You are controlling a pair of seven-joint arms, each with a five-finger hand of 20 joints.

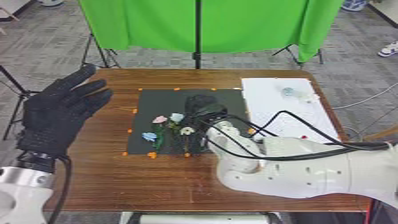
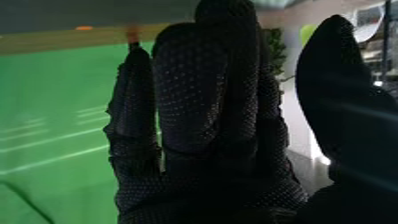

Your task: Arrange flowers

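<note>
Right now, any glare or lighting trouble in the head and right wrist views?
Head view: the right hand nearly merges, dark on dark, with the black mat; the pink flower stands out; the white sheet reads bright. Right wrist view: pale light streaks on the green cloth, faint bluish streaks over the glove's thumb side.

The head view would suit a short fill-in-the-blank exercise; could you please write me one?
The leftmost bloom on the dark mat is pale ____.
That mat lies to the ____ of the white sheet.
The hand over the mat is the robot's ____ one.
The curtain beyond the table is ____.

Missing words: blue; left; right; green.
</note>
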